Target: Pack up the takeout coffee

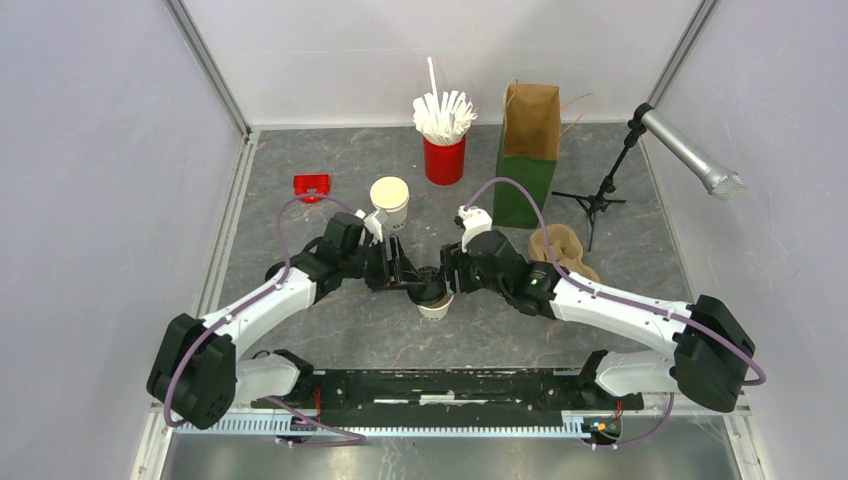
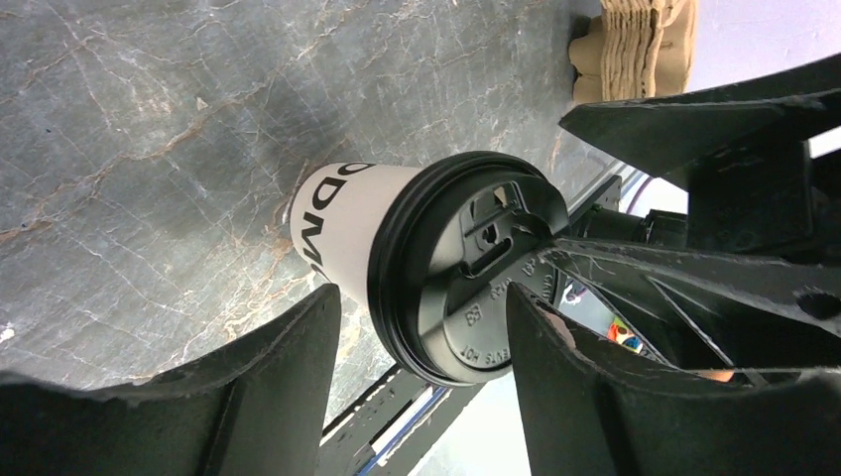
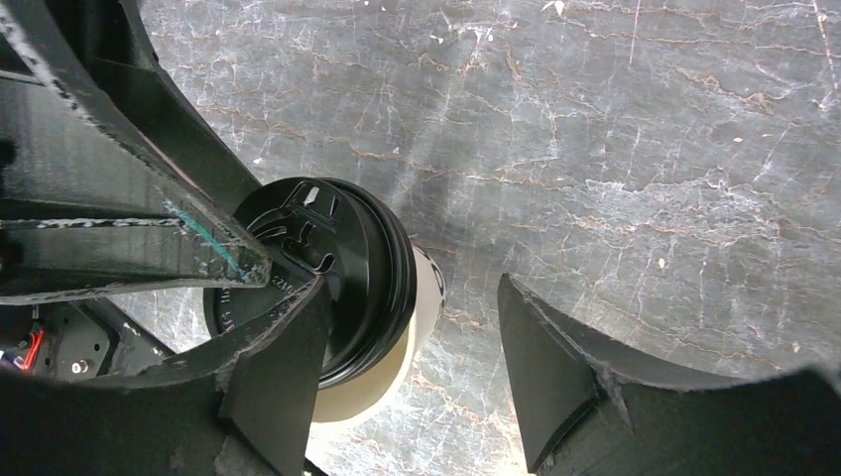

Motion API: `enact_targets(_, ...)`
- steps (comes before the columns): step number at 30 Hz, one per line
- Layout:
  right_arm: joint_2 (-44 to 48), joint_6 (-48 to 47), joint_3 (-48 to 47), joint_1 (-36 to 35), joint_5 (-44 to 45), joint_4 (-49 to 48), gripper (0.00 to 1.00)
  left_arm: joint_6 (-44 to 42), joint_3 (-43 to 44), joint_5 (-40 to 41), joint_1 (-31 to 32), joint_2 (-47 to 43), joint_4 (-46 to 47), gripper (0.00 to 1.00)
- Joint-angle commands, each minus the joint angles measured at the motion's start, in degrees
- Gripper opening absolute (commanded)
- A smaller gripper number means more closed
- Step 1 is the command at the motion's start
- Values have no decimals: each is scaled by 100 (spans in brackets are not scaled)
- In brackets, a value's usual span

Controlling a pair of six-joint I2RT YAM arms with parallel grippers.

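The takeout coffee (image 1: pixel 434 301), a white paper cup with dark print and a black lid, stands on the grey table between the two arms. In the left wrist view the cup (image 2: pixel 342 213) is just beyond my open left gripper (image 2: pixel 426 332), whose right finger (image 2: pixel 585 397) overlaps the lid's edge. In the right wrist view the cup (image 3: pixel 327 268) is at the left of my open right gripper (image 3: pixel 412 347), whose left finger (image 3: pixel 278 387) lies over the lid's rim. Both grippers (image 1: pixel 405 275) (image 1: pixel 455 272) hover over the lid; neither is closed on the cup.
A stack of lidless white cups (image 1: pixel 390 200) stands behind the left gripper. A red cup of white stirrers (image 1: pixel 444 155), a brown paper bag (image 1: pixel 532 118) on a green box (image 1: pixel 522 190), brown cup carriers (image 1: pixel 562 250), a microphone stand (image 1: pixel 690 150) and a small red object (image 1: pixel 311 186) are around.
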State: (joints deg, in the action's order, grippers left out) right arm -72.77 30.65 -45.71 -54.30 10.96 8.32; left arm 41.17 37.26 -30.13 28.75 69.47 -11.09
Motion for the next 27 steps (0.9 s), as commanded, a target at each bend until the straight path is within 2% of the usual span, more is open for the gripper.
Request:
enact_targets(1, 147, 142, 156, 15, -135, -231, 66, -304, 109, 53, 50, -324, -60, 70)
enact_targets(4, 208, 142, 250, 10, -135, -293, 59, -354, 113, 112, 46, -366, -116, 71)
enact_targets(11, 398, 107, 408, 11, -160, -365, 51, -382, 224, 400, 49, -332, -411, 73)
enact_targets(27, 623, -265, 626, 6, -515, -644, 52, 55, 152, 83, 57, -197, -104, 73)
